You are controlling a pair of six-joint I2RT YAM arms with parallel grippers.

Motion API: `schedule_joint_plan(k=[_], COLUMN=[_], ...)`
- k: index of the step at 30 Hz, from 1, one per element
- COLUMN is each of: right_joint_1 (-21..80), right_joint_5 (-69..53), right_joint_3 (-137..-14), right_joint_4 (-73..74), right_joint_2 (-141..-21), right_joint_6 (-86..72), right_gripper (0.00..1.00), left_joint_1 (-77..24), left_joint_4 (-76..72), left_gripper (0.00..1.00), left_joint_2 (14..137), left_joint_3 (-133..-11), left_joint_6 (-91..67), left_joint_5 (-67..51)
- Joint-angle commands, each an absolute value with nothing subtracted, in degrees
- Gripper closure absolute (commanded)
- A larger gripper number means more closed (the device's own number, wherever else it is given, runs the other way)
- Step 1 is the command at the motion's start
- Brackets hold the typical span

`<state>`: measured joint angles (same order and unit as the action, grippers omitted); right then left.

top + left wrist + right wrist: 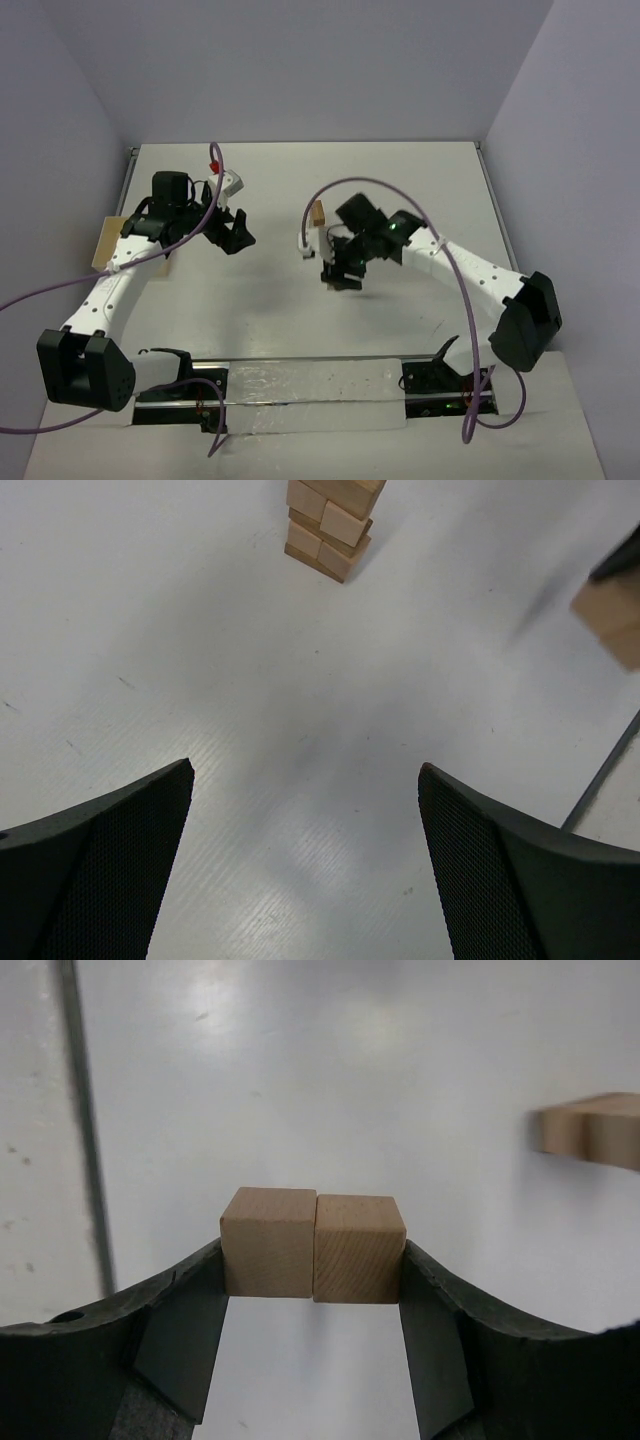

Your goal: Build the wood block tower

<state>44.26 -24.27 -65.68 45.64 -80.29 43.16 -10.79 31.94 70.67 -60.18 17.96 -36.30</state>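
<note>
The tower (329, 522) of tan wood blocks stands at the top of the left wrist view; only its lower layers show. In the top view a tan part of it (317, 213) shows just left of the right arm. My right gripper (312, 1260) is shut on two wood cubes side by side, one on the left (268, 1242) and one on the right (358, 1248), held above the white table. In the top view this gripper (340, 276) hangs in front of the tower and hides the cubes. My left gripper (305, 860) is open and empty over bare table, left of the tower (236, 233).
A pale shallow tray (107, 242) lies at the table's left edge beside the left arm. Purple cables loop over both arms. Blurred tan blocks (592, 1130) show at the right edge of the right wrist view. Walls close in the table behind and at both sides.
</note>
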Motion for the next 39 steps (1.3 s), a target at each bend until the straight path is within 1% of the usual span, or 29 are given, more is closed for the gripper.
schedule_joint_plan(k=[1,3,4,6,9,13,15,18,24,39], right_joint_1=[36.0,33.5,32.6,30.1,28.2,27.6,27.6,27.6,27.7,28.7], right_joint_5=[-28.5,-28.0,-28.0,-28.5,-29.0,-28.9,-28.7,-28.5,-29.8,-32.1], right_joint_3=[-83.1,-92.6,-92.7,-102.5,-114.7,-125.9,-129.1,-132.1,-131.5,-131.7], right_joint_4=[64.7,69.6,71.1,75.4,77.9,80.4,80.4,79.7,77.6,73.9], right_joint_2=[-84.8,-91.0,-91.1,-97.5,-105.6,-113.2,-116.6,-119.5,-121.4,-124.9], right_joint_6=[60.0,65.2,65.3,68.4,70.6,71.9,72.3,72.7,71.9,70.3], right_gripper=[0.66,0.70,0.70,0.73,0.77,0.79,0.80,0.81,0.82,0.78], left_joint_1=[-11.0,-11.0,-11.0,-11.0,-11.0,-11.0,-11.0,-11.0,-10.8,-10.8], left_joint_4=[31.5,31.7,31.7,32.0,32.1,31.8,31.5,31.0,30.5,30.4], left_gripper=[0.01,0.01,0.01,0.01,0.01,0.01,0.01,0.01,0.01,0.01], left_joint_2=[71.8,72.2,72.3,72.6,72.8,73.3,73.6,73.8,74.8,76.3], left_joint_3=[-61.9,-62.2,-62.2,-62.7,-63.0,-63.3,-63.2,-62.8,-62.4,-62.6], left_joint_6=[20.0,20.0,20.1,20.4,20.7,20.7,20.7,20.7,20.4,20.5], left_joint_5=[-40.0,-40.7,-40.9,-41.0,-40.9,-41.2,-41.4,-41.4,-41.9,-42.1])
